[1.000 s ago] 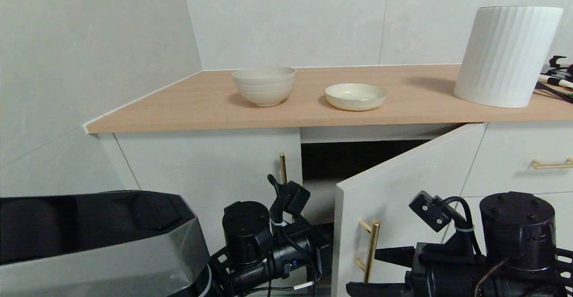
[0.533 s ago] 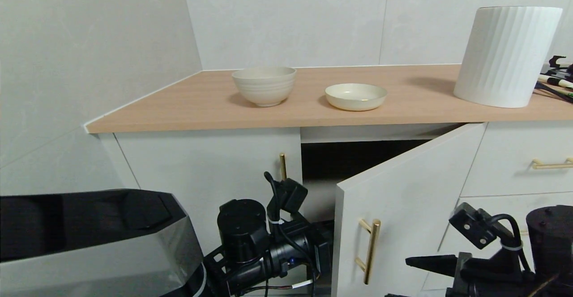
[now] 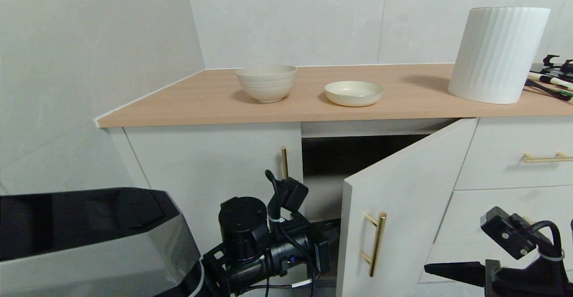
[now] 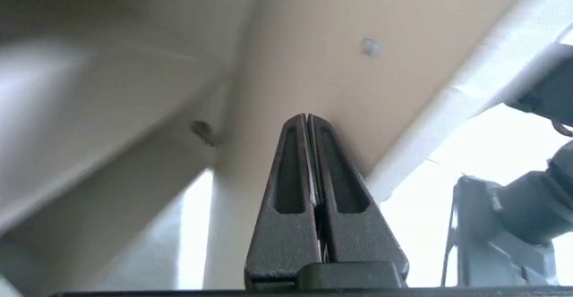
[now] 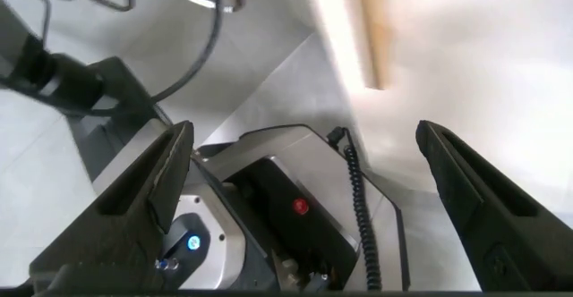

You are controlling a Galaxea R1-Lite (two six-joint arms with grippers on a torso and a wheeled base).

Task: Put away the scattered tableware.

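I'm seeing R gripper (image 5: 304,129) sitting w/ fingers (image 5: 143,190) spread wide; tan bar (image 5: 373,38) showing vs white panel (image 5: 483,46) beyond.

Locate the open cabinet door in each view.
Head: open cabinet door hangs ajar under the counter, right of the dark opening.
Left wrist: pale panel beyond the shut left claw, probably its inner face.
Right wrist: pale surface beyond the open right claw, likely it.
Shared landmark: gold handle, blurred gold bar in right wrist.
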